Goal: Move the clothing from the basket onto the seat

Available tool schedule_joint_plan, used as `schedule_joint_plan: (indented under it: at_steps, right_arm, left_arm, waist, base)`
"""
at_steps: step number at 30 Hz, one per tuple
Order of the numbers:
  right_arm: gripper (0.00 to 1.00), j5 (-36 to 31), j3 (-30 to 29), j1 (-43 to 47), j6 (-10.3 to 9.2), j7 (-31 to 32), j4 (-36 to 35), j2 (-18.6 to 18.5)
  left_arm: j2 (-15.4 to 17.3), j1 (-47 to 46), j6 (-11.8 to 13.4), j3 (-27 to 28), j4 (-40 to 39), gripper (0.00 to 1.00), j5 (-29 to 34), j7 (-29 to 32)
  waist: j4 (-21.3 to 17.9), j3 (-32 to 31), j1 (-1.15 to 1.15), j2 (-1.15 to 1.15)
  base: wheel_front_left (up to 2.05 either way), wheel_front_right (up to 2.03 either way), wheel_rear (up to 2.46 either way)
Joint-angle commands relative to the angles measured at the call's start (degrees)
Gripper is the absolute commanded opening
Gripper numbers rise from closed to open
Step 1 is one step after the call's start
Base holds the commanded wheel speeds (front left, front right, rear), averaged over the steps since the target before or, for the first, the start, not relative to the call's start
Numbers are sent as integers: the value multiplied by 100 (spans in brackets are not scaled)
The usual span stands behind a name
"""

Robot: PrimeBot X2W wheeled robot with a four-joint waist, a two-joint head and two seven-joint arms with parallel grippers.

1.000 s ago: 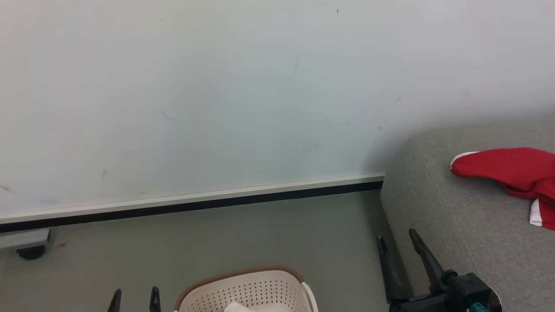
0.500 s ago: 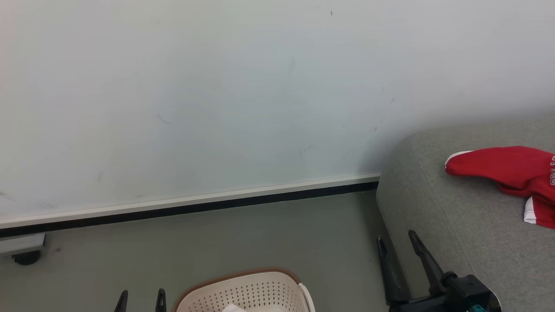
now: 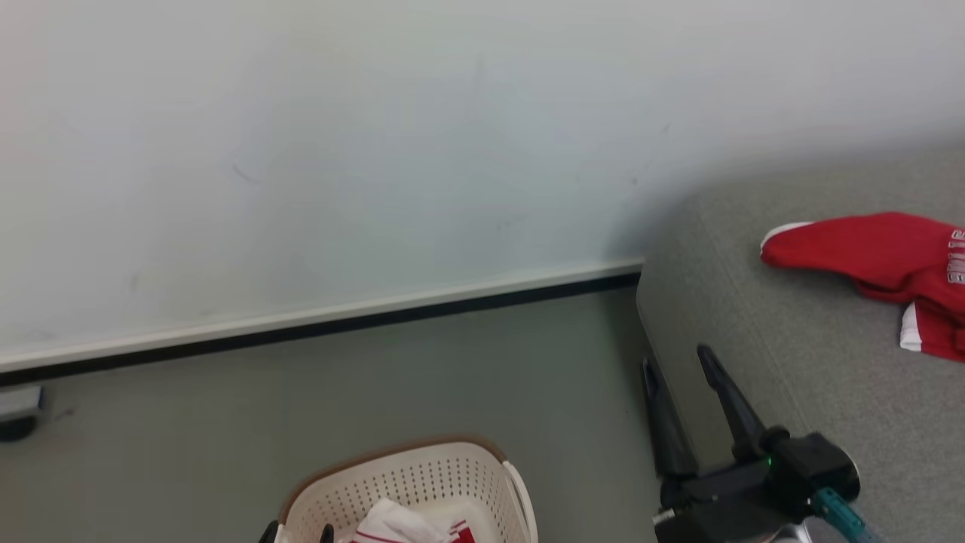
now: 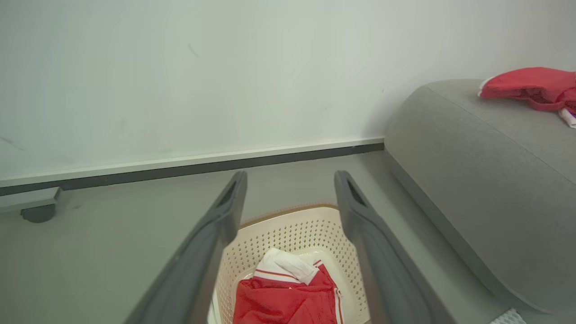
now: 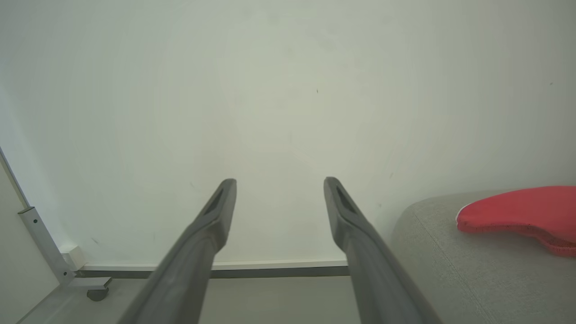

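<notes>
Item 1, the basket (image 3: 422, 483): cream plastic with perforated walls and a brown rim band. It stands on the grey-green floor (image 3: 301, 422), out from the wall (image 3: 377, 151) and its dark skirting strip (image 3: 339, 320), and well apart from the end of the seat.

Item 2, clothing in the basket (image 4: 288, 299): crumpled red mesh with white trim and thin stripes. It lies low inside, and a white fold rests on top toward the far wall of the basket.

Item 3, the seat (image 3: 791, 362): a light-grey upholstered cushion with a rounded corner, one end close to the wall.

Item 4, clothing on the seat (image 3: 867, 253): a red garment with white edging. It lies on the top surface toward the wall-side edge, in from the rounded corner. White lettering on it is too small to read.

Item 5, the left gripper (image 4: 291, 176): it hangs above the basket with its dark fingers spread wide, nothing between them, clear of the cloth.

Item 6, the right gripper (image 3: 676, 358): it is released, fingers apart and empty, raised beside the front corner of the seat. Whether it touches the fabric I cannot tell.

Item 7, a small dark caster (image 4: 38, 213): it sits at the foot of the wall, at the far left of the floor.
</notes>
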Motion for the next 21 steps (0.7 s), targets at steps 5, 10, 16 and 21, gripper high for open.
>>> schedule_joint_plan:
  at_steps: [5,10,16,21]
  right_arm:
    - [100,0,191,-666,1,-9,-262,52]
    - [100,-52,356,-1317,1,-9,-599,98]
    - [100,-108,441,-1929,1,-9,-886,134]
    - [100,-137,443,-2422,1,-9,-1075,158]
  left_arm:
    - [142,-809,-257,-170,829,100,110,-19]
    - [254,-1814,-473,-477,1765,100,212,103]
    - [417,-2798,-602,-896,2596,100,304,304]
    - [630,-3633,-640,-1791,3332,100,383,436]
  waist:
    - [-269,1011,0,-1]
    - [-337,1857,0,-1]
    - [-414,2691,0,-1]
    - [-466,3350,0,-1]
  base:
    - [0,0,0]
    - [0,0,0]
    - [0,0,0]
    - [0,0,0]
